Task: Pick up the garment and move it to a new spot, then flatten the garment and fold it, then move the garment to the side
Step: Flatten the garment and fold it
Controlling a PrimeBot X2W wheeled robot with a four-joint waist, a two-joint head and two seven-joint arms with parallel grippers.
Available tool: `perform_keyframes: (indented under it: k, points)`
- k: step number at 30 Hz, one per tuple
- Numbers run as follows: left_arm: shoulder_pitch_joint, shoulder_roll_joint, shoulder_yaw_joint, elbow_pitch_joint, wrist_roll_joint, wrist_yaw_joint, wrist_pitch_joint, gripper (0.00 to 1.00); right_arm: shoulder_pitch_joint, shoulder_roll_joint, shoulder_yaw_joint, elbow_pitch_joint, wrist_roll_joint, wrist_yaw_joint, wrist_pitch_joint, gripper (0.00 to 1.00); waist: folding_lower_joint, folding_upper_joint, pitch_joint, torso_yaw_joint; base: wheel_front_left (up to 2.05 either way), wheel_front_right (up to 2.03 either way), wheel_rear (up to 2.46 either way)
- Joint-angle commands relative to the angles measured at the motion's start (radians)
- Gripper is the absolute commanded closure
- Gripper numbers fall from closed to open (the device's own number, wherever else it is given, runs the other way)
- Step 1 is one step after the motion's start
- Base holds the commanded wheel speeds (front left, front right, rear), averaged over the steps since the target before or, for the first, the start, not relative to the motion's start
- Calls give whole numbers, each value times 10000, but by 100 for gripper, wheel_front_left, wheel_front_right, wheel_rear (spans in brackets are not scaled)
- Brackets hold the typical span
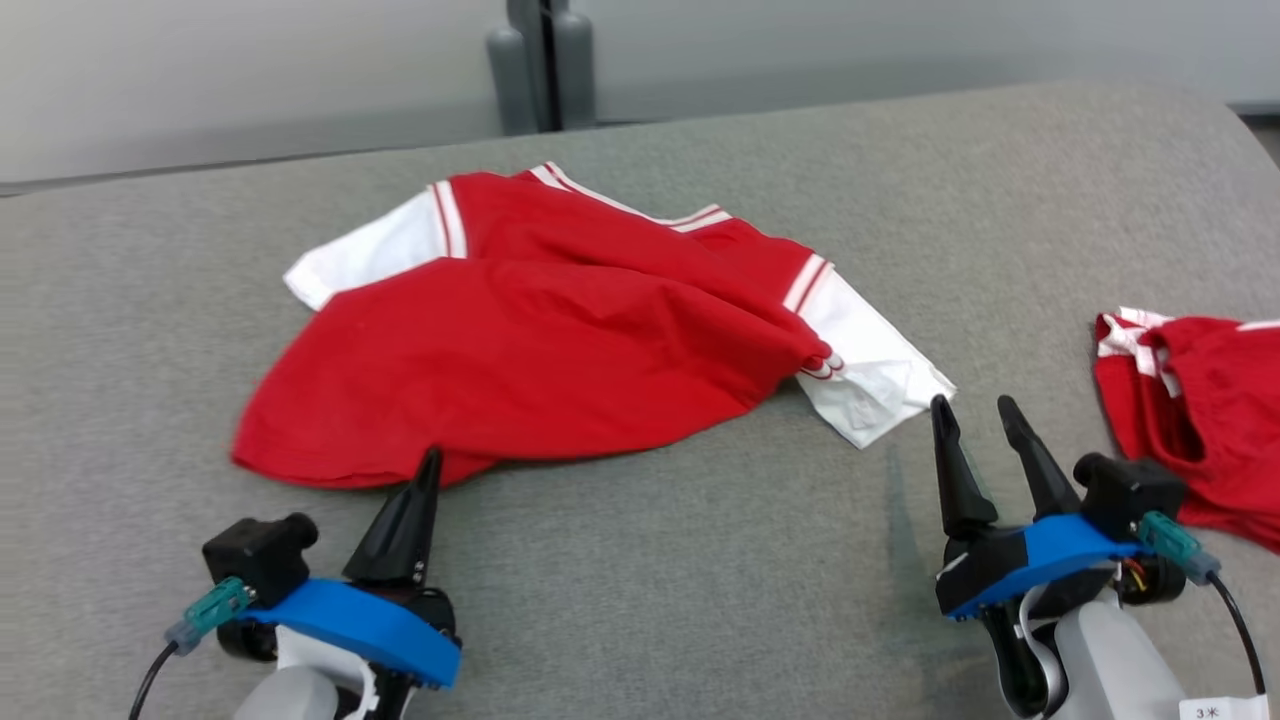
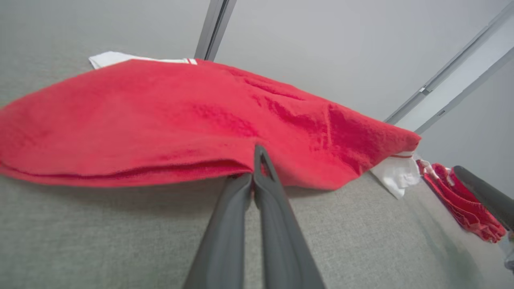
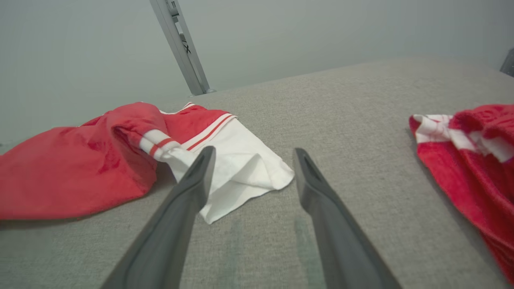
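The garment point(image 1: 520, 340) is a red shirt with white sleeves and red-and-white trim, lying rumpled in the middle of the grey cloth surface point(image 1: 700, 560). My left gripper point(image 1: 430, 458) is shut on its near hem; in the left wrist view one finger lies over the red cloth point(image 2: 160, 120) and the other under it, pinching the hem at the left gripper point(image 2: 257, 160). My right gripper point(image 1: 973, 408) stands open just right of the white sleeve's corner point(image 1: 870, 385). In the right wrist view the sleeve point(image 3: 241, 168) lies partly behind the left finger point(image 3: 192, 180), and reaches across the gap almost to the right tip.
A second red garment with white trim point(image 1: 1200, 420) lies bunched at the right edge, close to my right wrist, also seen as the second garment point(image 3: 466, 160). A grey post point(image 1: 540, 65) stands behind the far edge. A pale wall rises beyond.
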Motion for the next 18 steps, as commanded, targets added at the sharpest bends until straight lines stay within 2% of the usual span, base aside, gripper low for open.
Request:
perform_keyframes:
  k: [1,10,14,18]
  points:
    - [-149,19,1,-174,135,-19,-27,100,203,-23,-6,53,71,0,-34,0,-2,-2,-64,59,0,0,0]
    - [234,-269,-314,-2196,1076,-19,-28,100,603,-35,-204,661,381,0,-34,0,-2,-2,-1332,1057,0,0,0]
    - [431,-323,-87,-2349,1427,-19,-27,100,673,-32,-130,844,510,0,-34,0,-2,-2,-1565,1250,0,0,0]
    - [409,-315,420,-1923,1597,-19,-27,100,568,-33,24,838,526,0,-34,0,-2,-2,-1323,1160,0,0,0]
